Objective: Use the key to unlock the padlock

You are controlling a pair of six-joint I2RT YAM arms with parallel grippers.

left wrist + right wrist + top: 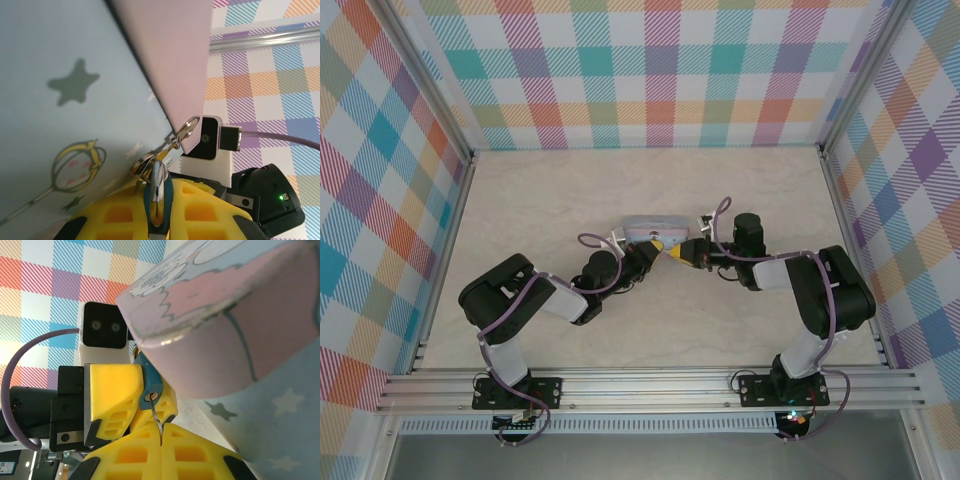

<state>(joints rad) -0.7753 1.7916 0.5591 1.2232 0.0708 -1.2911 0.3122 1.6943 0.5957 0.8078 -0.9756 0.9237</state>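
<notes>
The padlock (169, 199) has a small teal body and a silvery shackle (159, 177) hooked through the ring on the clasp of the pale blue cartoon tin (75, 100). My left gripper (160, 220) is shut on the padlock's body. In the right wrist view the padlock (150, 385) shows its keyhole, gripped between the left gripper's yellow fingers (112, 390). My right gripper (161, 432) is shut on the thin silvery key (155, 415), whose tip sits in the keyhole. From above, the left gripper (655, 250) and the right gripper (677, 253) meet tip to tip just in front of the tin (645, 228).
The tin stands mid-table on the pale marbled tabletop (570, 190). Plaid walls (650, 70) close the left, right and back. An aluminium rail (650, 385) runs along the near edge by the arm bases.
</notes>
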